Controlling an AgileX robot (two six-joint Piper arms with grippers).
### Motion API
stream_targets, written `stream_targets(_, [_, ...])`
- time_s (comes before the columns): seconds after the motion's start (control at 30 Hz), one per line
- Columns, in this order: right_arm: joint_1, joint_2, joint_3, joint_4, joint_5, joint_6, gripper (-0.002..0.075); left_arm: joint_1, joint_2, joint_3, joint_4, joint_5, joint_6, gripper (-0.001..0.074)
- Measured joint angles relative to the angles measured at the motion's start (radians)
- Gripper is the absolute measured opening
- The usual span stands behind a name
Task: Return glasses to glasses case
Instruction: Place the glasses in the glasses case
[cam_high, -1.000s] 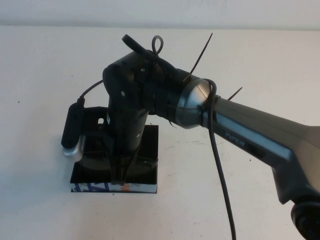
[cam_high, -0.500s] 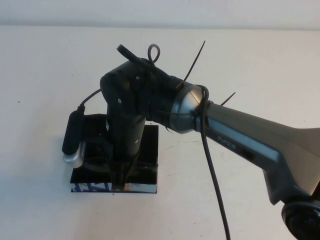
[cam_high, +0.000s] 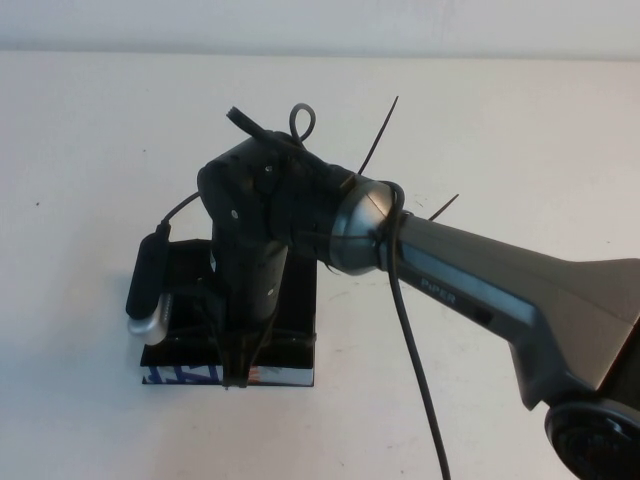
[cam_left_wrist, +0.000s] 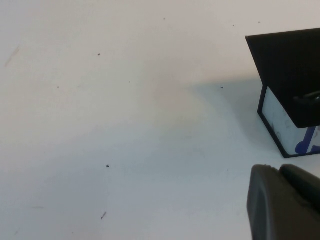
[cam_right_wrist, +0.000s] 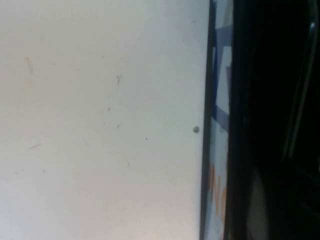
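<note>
The glasses case (cam_high: 295, 345), a black box with a white, blue and orange printed front edge, lies left of the table's centre. My right gripper (cam_high: 238, 376) points straight down into it at the front edge, fingers drawn close together. The glasses are almost all hidden under it. In the right wrist view a greyish lens (cam_right_wrist: 257, 210) and a thin arm (cam_right_wrist: 300, 100) show inside the dark case, beside the printed edge (cam_right_wrist: 218, 150). My left gripper (cam_left_wrist: 281, 172) is held high, off to the side of the case (cam_left_wrist: 287, 127), with its fingers together and holding nothing.
The white table (cam_high: 480, 130) spreads around the case on every side. The right arm (cam_high: 470, 290) and its black cable (cam_high: 415, 370) cross the right half of the high view. A wall edge runs along the far side.
My right gripper has sunk lower and shifted a little toward the case's front edge; the arm has swung slightly left. The case has stayed put.
</note>
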Motion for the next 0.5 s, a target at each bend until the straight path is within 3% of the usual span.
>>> stream_targets(0.3, [0.000, 0.000, -0.005, 0.017, 0.002, 0.000, 0.0015, 0.000, 0.000, 0.000, 0.000, 0.000, 0.000, -0.0004])
stream_targets(0.5, [0.000, 0.002, -0.012, 0.018, 0.003, 0.000, 0.0116, 0.000, 0.000, 0.000, 0.000, 0.000, 0.000, -0.0004])
